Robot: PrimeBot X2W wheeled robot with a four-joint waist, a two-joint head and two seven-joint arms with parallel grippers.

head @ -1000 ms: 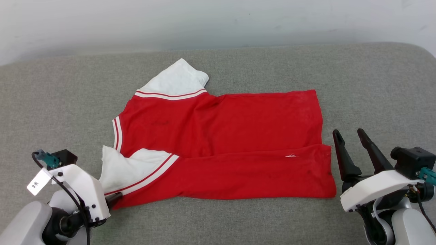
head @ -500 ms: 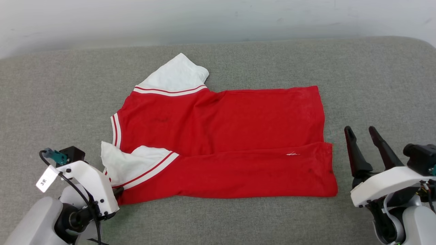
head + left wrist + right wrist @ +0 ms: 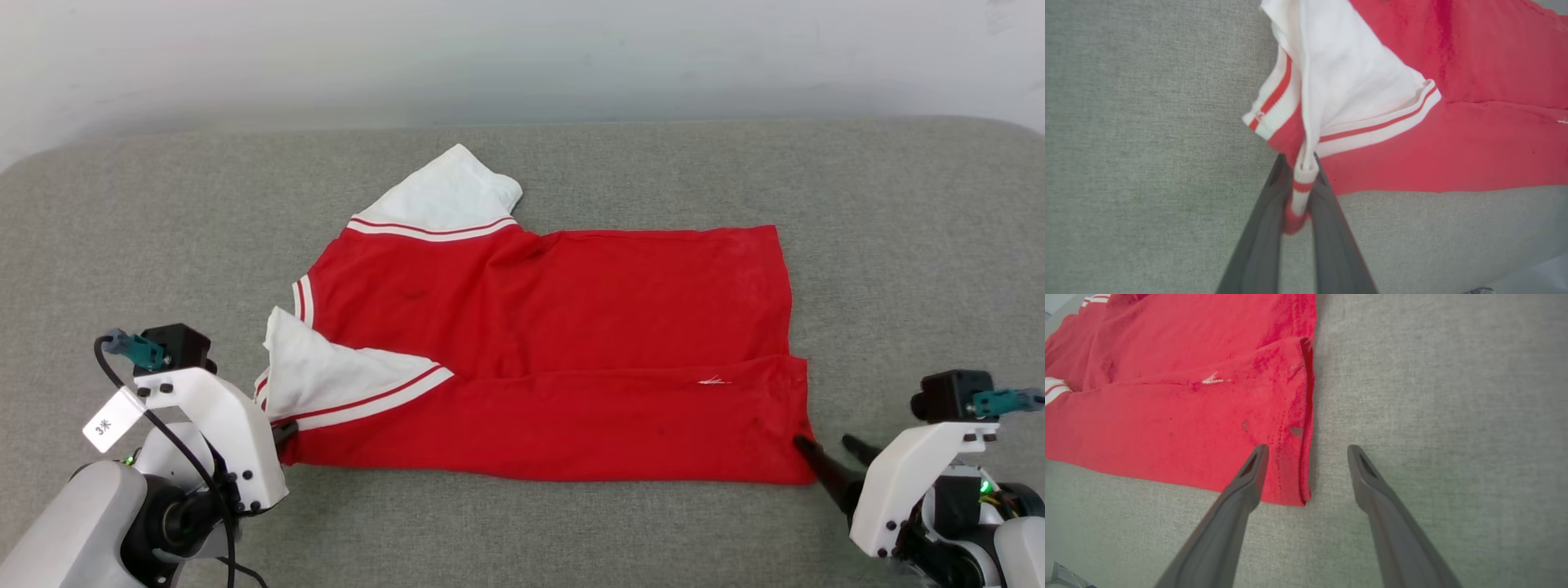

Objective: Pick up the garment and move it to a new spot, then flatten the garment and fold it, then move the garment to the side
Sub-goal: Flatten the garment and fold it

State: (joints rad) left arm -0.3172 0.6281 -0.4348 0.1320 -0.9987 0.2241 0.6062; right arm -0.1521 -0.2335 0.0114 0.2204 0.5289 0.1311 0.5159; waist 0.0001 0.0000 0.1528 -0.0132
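Red jersey shirt (image 3: 555, 343) with white striped sleeves lies half-folded mid grey cloth tabletop (image 3: 898, 245); left pincer (image 3: 1299, 163) is clamped on its striped sleeve-end corner, right pincer (image 3: 1308, 451) gapes wide astride its hem corner.

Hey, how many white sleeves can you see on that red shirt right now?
2. The far sleeve sticks out from the shirt at its far edge; the near sleeve lies folded over the near left corner, trim pinched in the left gripper.
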